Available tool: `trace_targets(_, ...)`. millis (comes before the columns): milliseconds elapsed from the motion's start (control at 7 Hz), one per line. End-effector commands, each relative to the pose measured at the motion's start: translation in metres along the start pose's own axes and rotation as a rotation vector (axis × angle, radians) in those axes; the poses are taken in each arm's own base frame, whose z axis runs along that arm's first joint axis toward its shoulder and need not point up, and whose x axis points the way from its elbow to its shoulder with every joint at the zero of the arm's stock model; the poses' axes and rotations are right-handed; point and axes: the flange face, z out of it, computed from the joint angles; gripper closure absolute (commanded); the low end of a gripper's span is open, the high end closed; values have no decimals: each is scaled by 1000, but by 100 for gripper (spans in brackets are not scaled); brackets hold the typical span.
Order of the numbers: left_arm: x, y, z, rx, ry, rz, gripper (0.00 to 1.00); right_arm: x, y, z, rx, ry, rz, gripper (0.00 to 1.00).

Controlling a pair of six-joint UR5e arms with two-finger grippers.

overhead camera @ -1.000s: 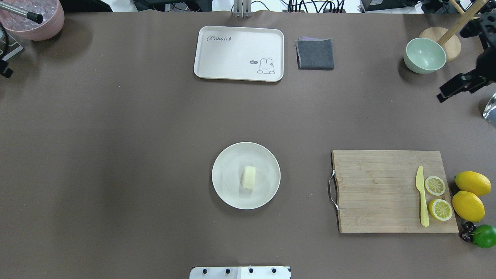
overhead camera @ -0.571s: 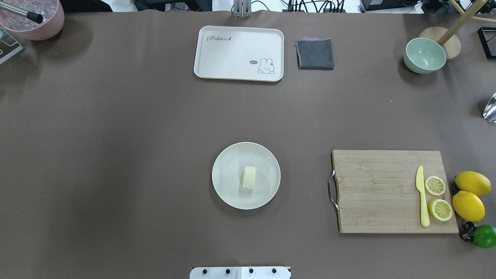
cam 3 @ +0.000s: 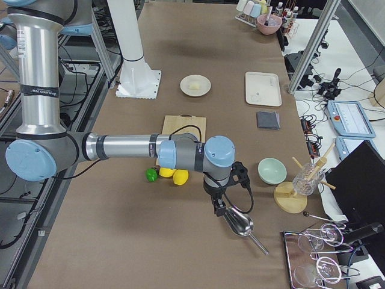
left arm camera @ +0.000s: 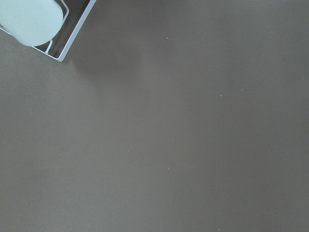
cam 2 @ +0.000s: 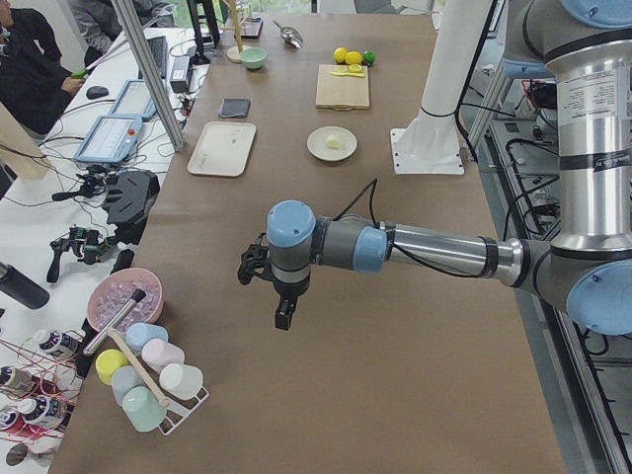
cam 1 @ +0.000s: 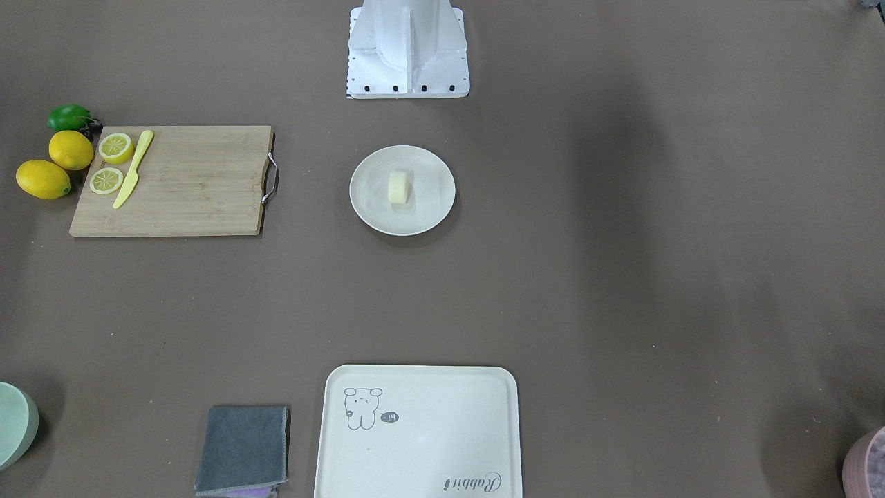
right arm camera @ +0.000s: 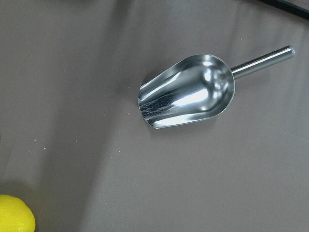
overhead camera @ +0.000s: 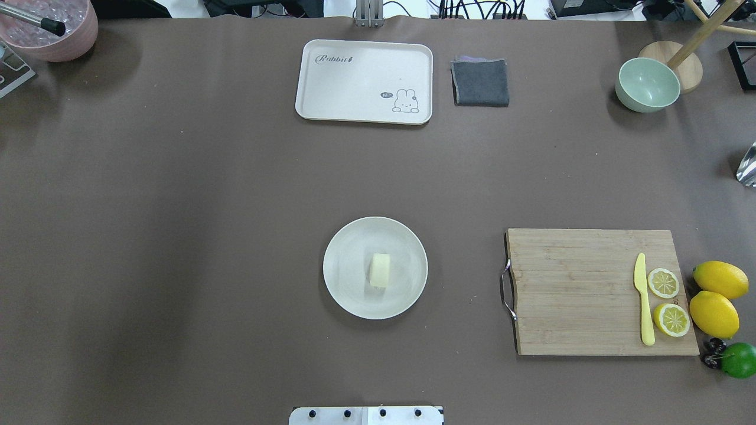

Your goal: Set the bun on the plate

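Observation:
The pale cream bun [overhead camera: 380, 270] lies near the middle of the round off-white plate [overhead camera: 348, 248], in front of the robot's base. The front-facing view shows the same: bun [cam 1: 399, 187] on plate [cam 1: 432, 207], nothing touching either. My left gripper [cam 2: 281, 318] shows only in the exterior left view. It hangs over bare table far out on the left, and I cannot tell whether it is open or shut. My right gripper [cam 3: 218, 208] shows only in the exterior right view, above a metal scoop, state likewise unclear.
A wooden cutting board [overhead camera: 579, 289] carries a yellow knife [overhead camera: 644, 301] and two lemon slices, with lemons [overhead camera: 714, 313] and a lime beside it. At the far edge lie a cream tray [overhead camera: 363, 79], a grey cloth [overhead camera: 480, 82] and a green bowl [overhead camera: 647, 84]. A metal scoop [right arm camera: 188, 92] lies under the right wrist.
Dark arm parts at the overhead view's right and left edges a second ago have moved out of frame. The bun and plate have not moved.

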Motion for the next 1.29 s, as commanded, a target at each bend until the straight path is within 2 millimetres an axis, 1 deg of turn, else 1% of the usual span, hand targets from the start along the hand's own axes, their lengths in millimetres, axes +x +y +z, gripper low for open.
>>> trace_targets(0,-4,4,4,-8,2,-14,2,4,4,2,-12,17,7,0)
trace_targets(143,-2,3,2,-3,1,-10,2,4,5,4,-15,14,12,0)
trace_targets(714,-6,4,6,-12,-2,-19,2,-5,-1,11,-29,8,0,0)
trace_targets(1143,-6,4,6,-10,-4,-17,2,-8,-3,13,-31,4,-5,0)
